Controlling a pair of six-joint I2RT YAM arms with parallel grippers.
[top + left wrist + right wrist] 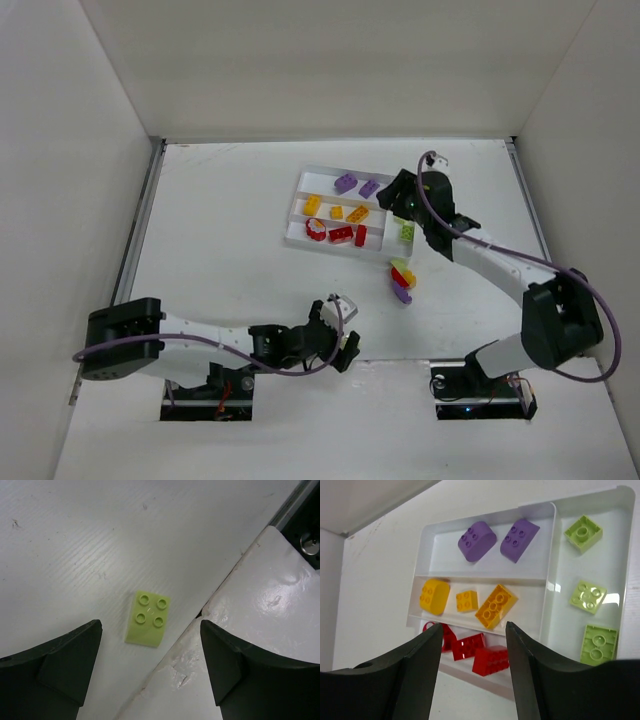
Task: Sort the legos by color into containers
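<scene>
The white tray (298,186) (551,515) lies at the middle back of the table. Its slots hold two purple legos (476,540), three yellow-orange ones (496,606), three red ones (470,646) and, in the crosswise end slot, three lime green ones (588,596). My right gripper (405,200) (474,625) hovers open over the tray's right end with nothing between its fingers. A small pile of loose legos (402,280) in green, red, yellow and purple lies just in front of the tray. My left gripper (338,325) (150,630) is open near the table's front edge. A lime green brick (148,617) lies studs up on the table between and just ahead of its fingertips, untouched.
White walls close in the table on the left, back and right. A raised white plate (260,605) at the arm bases runs right beside the green brick and under my left gripper's right finger. A metal rail (140,220) lines the left edge.
</scene>
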